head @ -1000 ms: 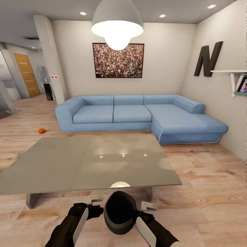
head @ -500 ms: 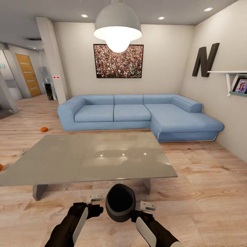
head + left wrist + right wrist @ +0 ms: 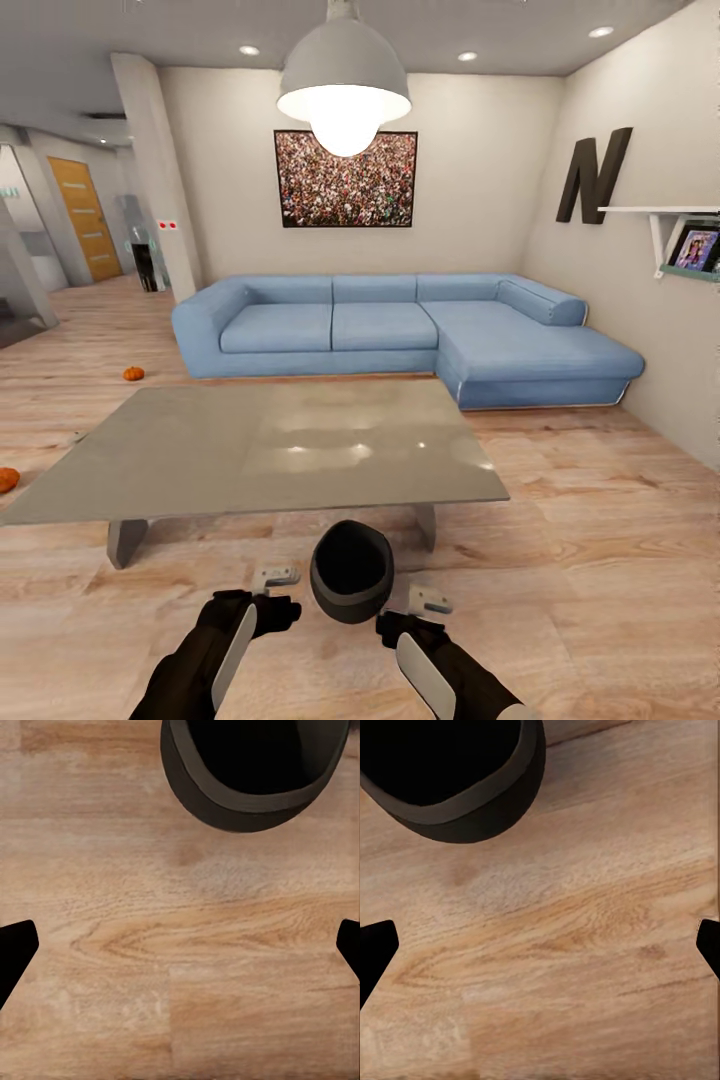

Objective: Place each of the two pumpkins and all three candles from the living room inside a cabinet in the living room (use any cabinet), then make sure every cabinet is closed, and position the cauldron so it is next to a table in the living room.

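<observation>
Fingers on both sides are spread wide and hold nothing: in each wrist view I see only dark tips at the frame edges with bare plank floor between them. From the head view, my left gripper (image 3: 277,577) and right gripper (image 3: 430,600) flank the round black cauldron (image 3: 351,571), which sits open-mouthed on the light wood floor (image 3: 600,560), just in front of the low grey glossy-topped desk (image 3: 270,450). Neither gripper touches it.

One small orange pumpkin (image 3: 133,373) lies on the floor near the left end of the blue corner sofa (image 3: 400,335); a second orange pumpkin (image 3: 7,479) sits at the picture's left edge, beside the desk.

I judge the cauldron part is about settled: it reads as next to the desk already. To finish it cleanly, I would draw both arms straight out to the sides, so no tip catches the rim and rolls it away. After that I would turn toward the nearer pumpkin, come down over it with the fingers wide, and close low on its round body, since it could squirt out.
</observation>
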